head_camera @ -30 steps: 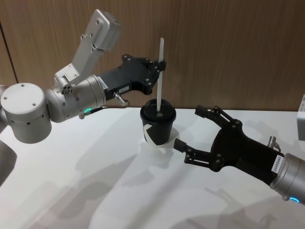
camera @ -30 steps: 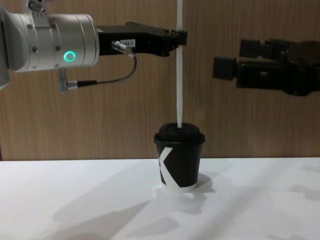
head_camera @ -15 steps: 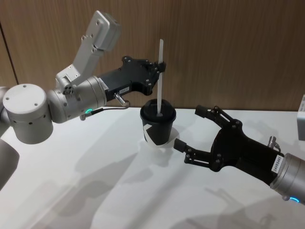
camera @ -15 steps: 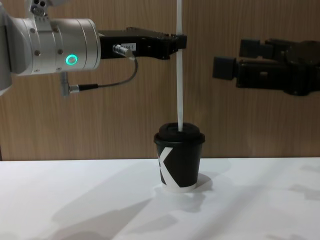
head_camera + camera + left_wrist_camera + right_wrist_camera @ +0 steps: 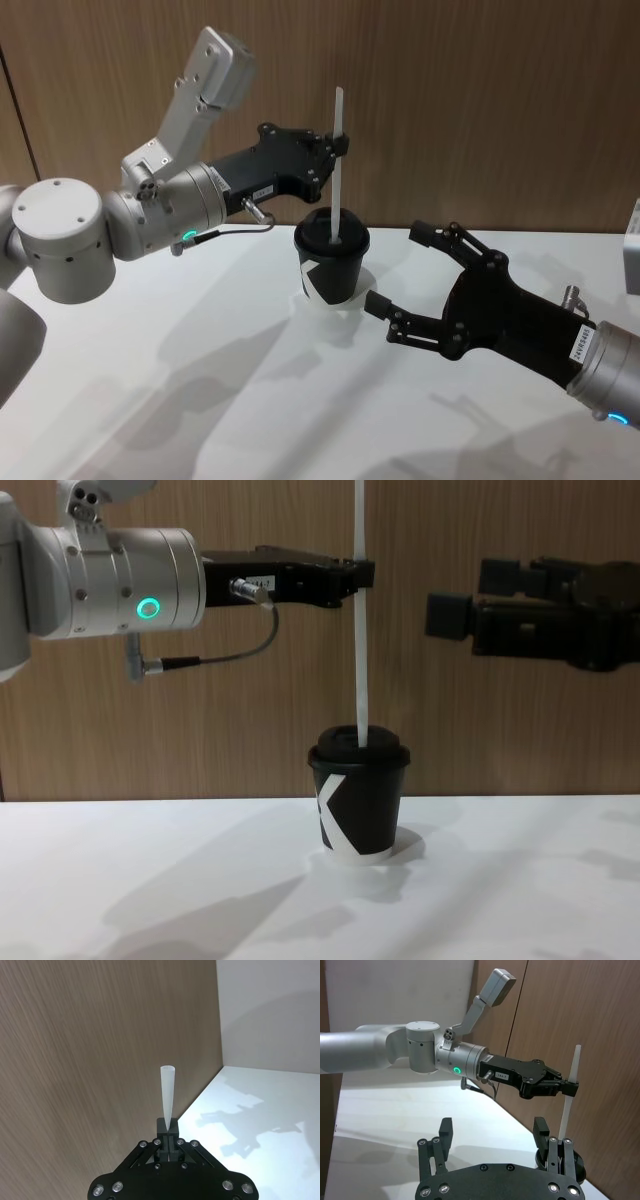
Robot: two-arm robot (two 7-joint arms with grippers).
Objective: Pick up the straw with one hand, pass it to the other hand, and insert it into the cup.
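I see the white table (image 5: 200, 330) filling the lower frame, wood wall behind. Left gripper (image 5: 338, 146), upper centre of the head view, is clamped on the straw (image 5: 360, 620) near its top end, holding it upright; its silver wrist has a green ring lit. Right gripper (image 5: 400, 270), lower right, hangs just beside the cup with fingers spread wide, nothing in them. The cup (image 5: 360, 800) sits mid-table, lid on. The straw's lower end meets the lid; I judge pickup and handover done, and insertion started. Left to do: release it. Writing: bold white angular mark on the cup, like a "K"; small white labels on both grippers, text too small for me to read.
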